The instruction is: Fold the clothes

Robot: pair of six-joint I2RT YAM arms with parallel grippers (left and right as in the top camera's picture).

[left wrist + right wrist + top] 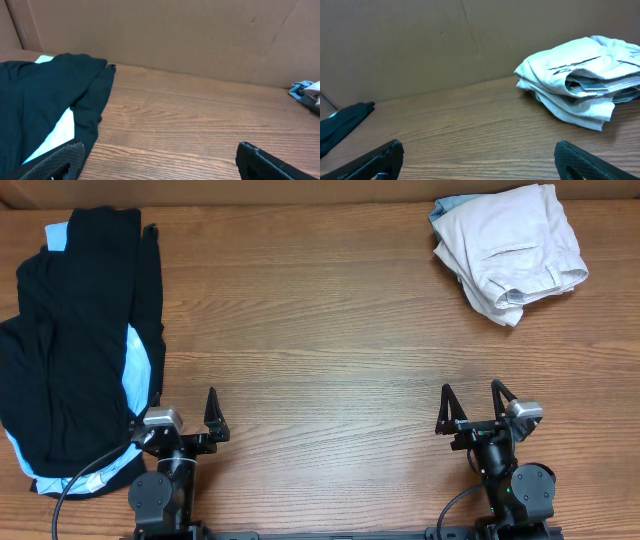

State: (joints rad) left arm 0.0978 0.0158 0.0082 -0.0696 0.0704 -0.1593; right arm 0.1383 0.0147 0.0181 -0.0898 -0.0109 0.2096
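The clothes [80,330] are a black garment lying spread and rumpled along the table's left side. In the left wrist view the clothes [45,100] fill the left part, and in the right wrist view a dark tip of the clothes [340,125] shows at far left. My left gripper [182,408] stands open at the front edge, its left finger over the black cloth's lower right hem; nothing lies between its jaws [160,147]. My right gripper [470,395] is open over bare wood at front right, holding nothing [479,146].
A light blue shirt [135,370] peeks out from under the black garment [55,132]. Folded beige-white trousers [510,250] lie at the back right [580,75]. A cardboard wall [200,35] bounds the table's far edge. A cable [90,480] runs from the left arm's base.
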